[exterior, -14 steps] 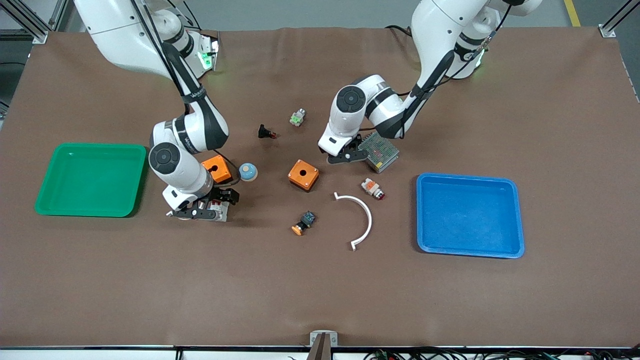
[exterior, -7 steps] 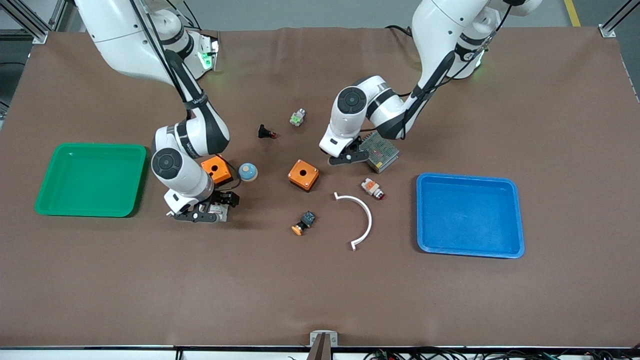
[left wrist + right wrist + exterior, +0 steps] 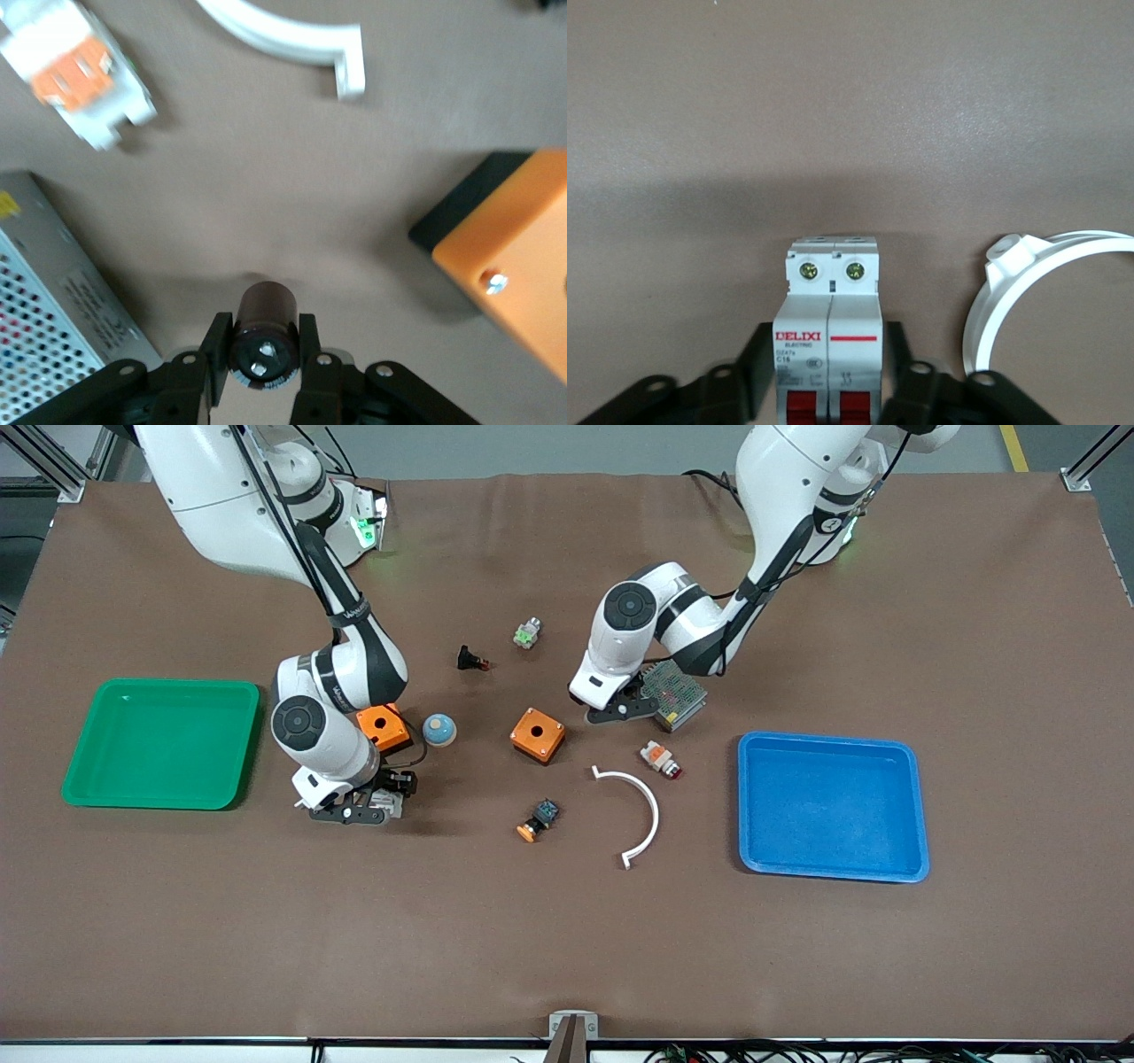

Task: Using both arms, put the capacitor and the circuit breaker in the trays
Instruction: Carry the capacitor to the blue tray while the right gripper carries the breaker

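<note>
Black fingers of the left gripper [image 3: 264,367] pinch the small dark cylindrical capacitor [image 3: 264,332], just beside the perforated metal box [image 3: 673,691]. Right gripper [image 3: 831,390] fingers are closing around the white-grey circuit breaker [image 3: 830,332], low over the brown tabletop [image 3: 567,930] near that box's orange neighbour [image 3: 382,725].

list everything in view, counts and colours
green tray: 1, green, right arm's end
blue tray: 1, blue, left arm's end
orange boxes: 2, orange, mid-table
dome: 1, pale blue, between the boxes
power supply: 1, silver mesh, mid-table
curved strip: 1, white, nearer the camera than the power supply
small button parts: 4, white-orange, black-orange, black-red, green-white, scattered mid-table
capacitor: 1, dark, in left jaws
circuit breaker: 1, white-grey, red levers, between right jaws
left gripper: jaws shut on the capacitor, by the power supply
right gripper: jaws closing on the circuit breaker, by an orange box
</note>
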